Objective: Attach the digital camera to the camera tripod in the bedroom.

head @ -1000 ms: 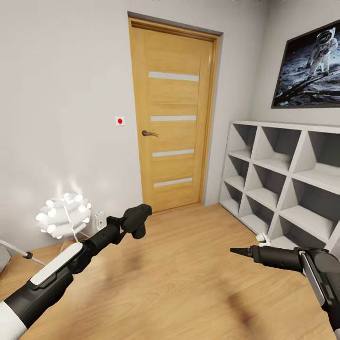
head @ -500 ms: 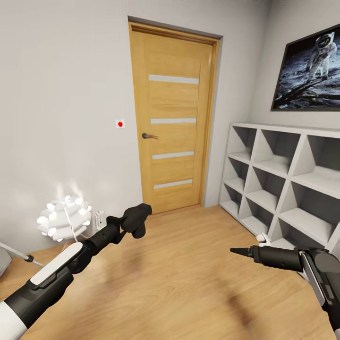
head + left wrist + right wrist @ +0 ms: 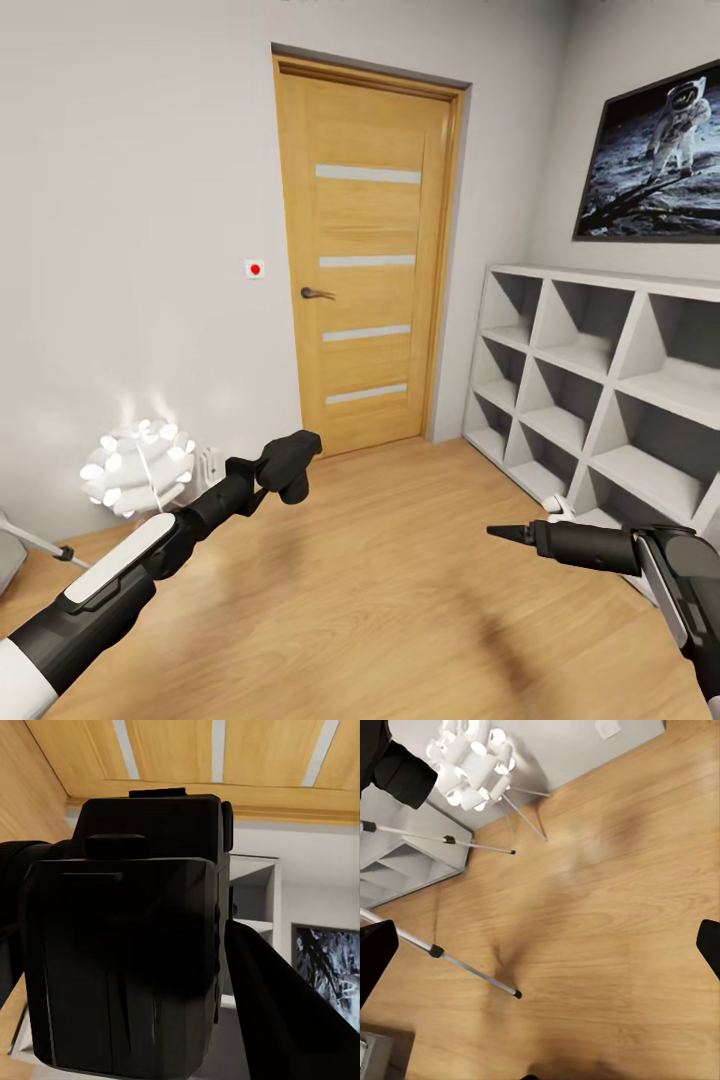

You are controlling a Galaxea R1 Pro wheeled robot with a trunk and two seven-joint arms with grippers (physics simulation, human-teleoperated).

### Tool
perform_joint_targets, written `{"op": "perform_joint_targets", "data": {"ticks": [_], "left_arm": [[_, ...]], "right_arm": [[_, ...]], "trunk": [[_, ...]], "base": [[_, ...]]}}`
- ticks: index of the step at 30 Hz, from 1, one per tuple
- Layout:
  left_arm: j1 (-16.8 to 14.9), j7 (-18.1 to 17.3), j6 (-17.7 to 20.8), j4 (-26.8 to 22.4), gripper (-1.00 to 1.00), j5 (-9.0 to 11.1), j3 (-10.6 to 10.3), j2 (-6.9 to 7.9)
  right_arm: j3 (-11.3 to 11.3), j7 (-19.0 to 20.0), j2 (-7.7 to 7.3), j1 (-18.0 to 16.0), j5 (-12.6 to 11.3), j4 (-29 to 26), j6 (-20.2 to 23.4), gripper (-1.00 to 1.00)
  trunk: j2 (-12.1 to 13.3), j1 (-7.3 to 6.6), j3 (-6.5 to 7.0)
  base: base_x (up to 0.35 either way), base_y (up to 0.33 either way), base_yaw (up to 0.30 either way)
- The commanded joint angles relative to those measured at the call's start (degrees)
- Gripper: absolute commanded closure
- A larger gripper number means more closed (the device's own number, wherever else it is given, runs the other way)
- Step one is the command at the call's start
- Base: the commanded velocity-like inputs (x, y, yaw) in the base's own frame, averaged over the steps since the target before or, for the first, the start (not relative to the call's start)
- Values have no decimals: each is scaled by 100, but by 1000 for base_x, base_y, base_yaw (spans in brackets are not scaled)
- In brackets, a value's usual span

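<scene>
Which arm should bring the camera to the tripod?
Left. Its claw already grips the digital camera, and the tripod leg lies on that side. The right claw is empty.

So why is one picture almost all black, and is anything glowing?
Left wrist view: the digital camera, held right at the lens, shows dark and unlit. Head view: the white lamp glows, casting light on the wall; soft arm shadows smear the floor.

Two black robot arms with white panels

Beside the wooden door (image 3: 365,250), the left arm (image 3: 130,570) is black-jointed under a white cover plate and white upper sleeve; the right arm (image 3: 640,560) is glossy black, white-edged, tapering to a pointed tip.
</scene>
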Motion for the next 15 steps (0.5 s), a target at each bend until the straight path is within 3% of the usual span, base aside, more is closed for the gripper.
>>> {"op": "perform_joint_targets", "data": {"ticks": [1,15], "left_arm": [[-7,1,-36,-8,100,33,-13,7],[-7,-3,-43,8,100,40,-10,0]], "right_arm": [[-2,-9,1,-4,-31,0,47,-100],[8,-12,0,-4,-49,0,46,-100]], "trunk": [[38,-23,12],[599,-330,263]], "base": [[0,0,0],[0,0,0]]}}
